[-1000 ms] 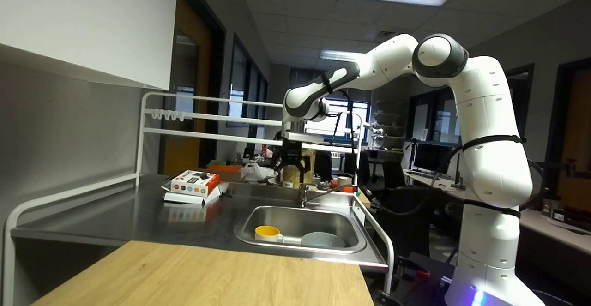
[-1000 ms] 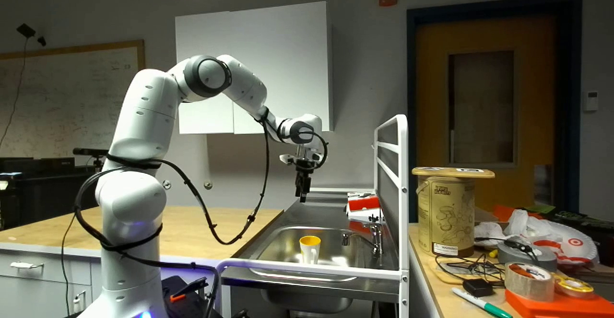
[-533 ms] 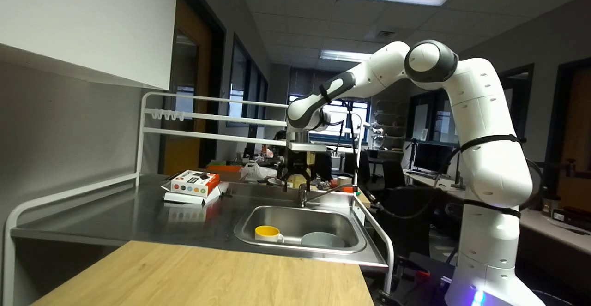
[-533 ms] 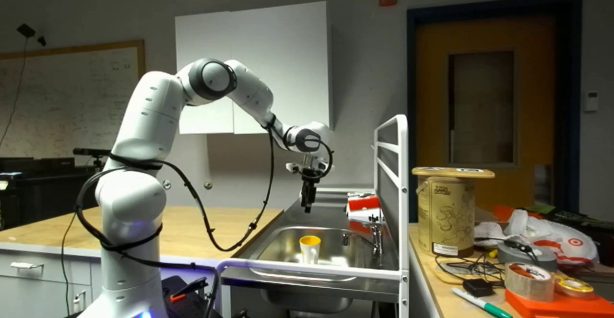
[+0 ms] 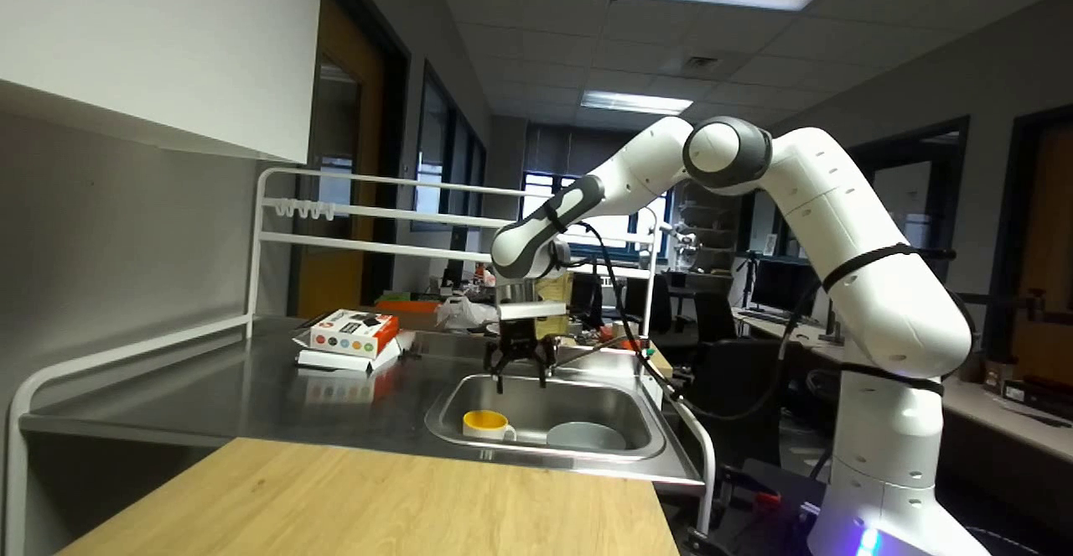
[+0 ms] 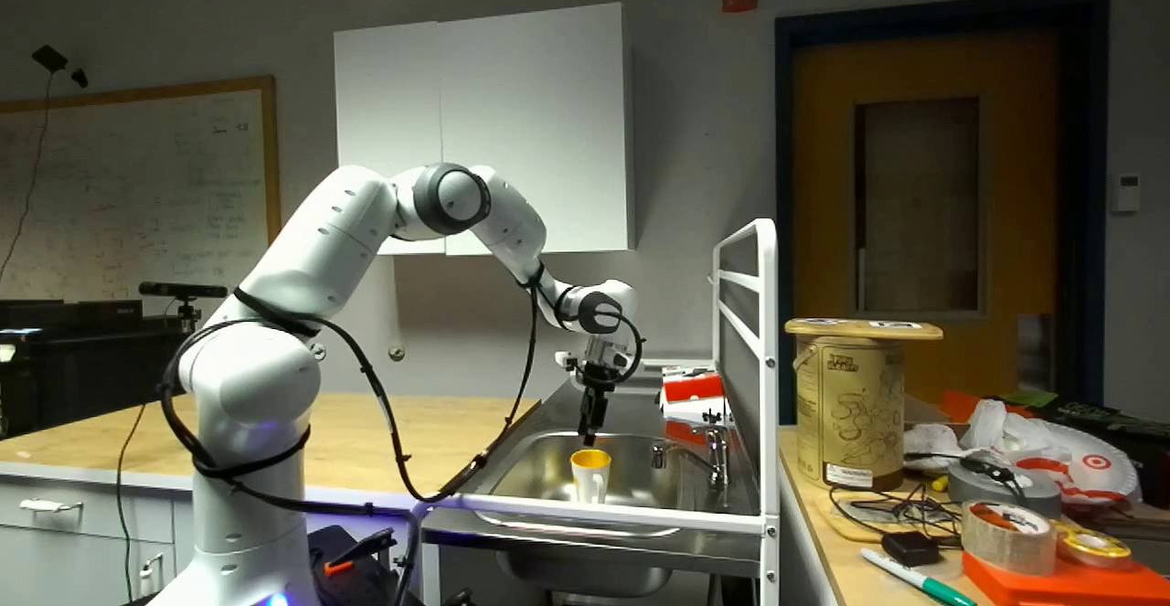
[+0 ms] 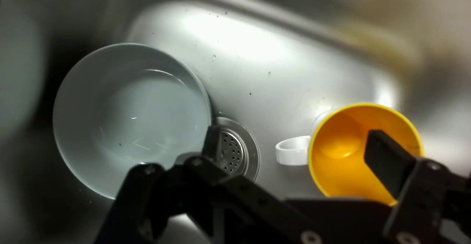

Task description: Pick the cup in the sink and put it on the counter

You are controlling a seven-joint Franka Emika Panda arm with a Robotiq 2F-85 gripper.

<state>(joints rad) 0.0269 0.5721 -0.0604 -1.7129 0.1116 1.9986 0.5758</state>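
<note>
The cup, white outside and yellow inside with a white handle, stands upright in the sink in both exterior views (image 5: 484,425) (image 6: 590,478) and in the wrist view (image 7: 338,155). The sink (image 5: 578,401) is a steel basin set into the grey steel counter (image 5: 251,401). My gripper (image 5: 521,387) is open, empty and pointing down above the cup; it also shows just over the rim in an exterior view (image 6: 590,440). In the wrist view the gripper (image 7: 294,137) has one finger across the cup's opening and the other by the drain, with the handle between. It appears apart from the cup.
A pale grey bowl (image 7: 132,122) sits in the sink beside the cup, next to the drain (image 7: 233,152). A faucet (image 6: 717,460) and a white rail (image 6: 754,341) stand along the back. A red-and-white box (image 5: 352,334) lies on the counter. A wooden tabletop (image 5: 402,497) adjoins.
My gripper has come down from well above the counter to just above the cup. It stays open. The cup, bowl and box have not moved.
</note>
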